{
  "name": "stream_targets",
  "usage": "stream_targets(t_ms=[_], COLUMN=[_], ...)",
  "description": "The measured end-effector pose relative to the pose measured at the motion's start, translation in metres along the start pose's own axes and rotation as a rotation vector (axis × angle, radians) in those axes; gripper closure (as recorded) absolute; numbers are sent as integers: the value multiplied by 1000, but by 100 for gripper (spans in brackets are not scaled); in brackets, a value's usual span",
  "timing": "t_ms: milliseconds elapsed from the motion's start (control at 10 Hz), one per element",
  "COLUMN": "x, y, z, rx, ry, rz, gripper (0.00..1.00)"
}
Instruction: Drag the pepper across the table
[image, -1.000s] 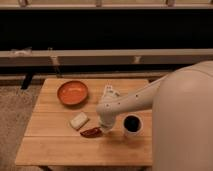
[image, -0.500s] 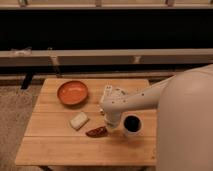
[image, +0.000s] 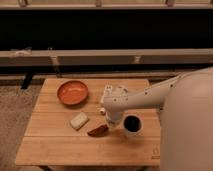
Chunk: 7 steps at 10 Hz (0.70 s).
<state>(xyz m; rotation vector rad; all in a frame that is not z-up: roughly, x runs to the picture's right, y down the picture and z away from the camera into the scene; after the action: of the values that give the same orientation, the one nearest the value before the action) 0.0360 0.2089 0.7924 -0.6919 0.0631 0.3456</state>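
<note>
The pepper (image: 98, 131) is small, dark red and tapered. It lies on the light-wood slatted table (image: 60, 147), a little in front of the table's middle. My gripper (image: 110, 123) reaches down from the white arm at the right and sits right at the pepper's right end. Its tips are opening above the pepper. The pepper's left end points toward the front left.
An orange bowl (image: 73, 92) stands at the table's back left. A pale sponge-like block (image: 78, 120) lies just left of the pepper. A white round cup (image: 132, 123) with a dark inside stands just right of the gripper. A small dark logo mark (image: 156, 150) is at the front right corner.
The pepper and the gripper have moved together a little to the right, away from the pale block. The bowl, block and cup have not moved.
</note>
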Motion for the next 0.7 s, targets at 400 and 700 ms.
stream_targets(t_ms=[400, 700], x=[-22, -42], y=[1, 7], z=[-30, -64], rx=[26, 32], ry=[-66, -147], rz=[-76, -173], gripper=[20, 20])
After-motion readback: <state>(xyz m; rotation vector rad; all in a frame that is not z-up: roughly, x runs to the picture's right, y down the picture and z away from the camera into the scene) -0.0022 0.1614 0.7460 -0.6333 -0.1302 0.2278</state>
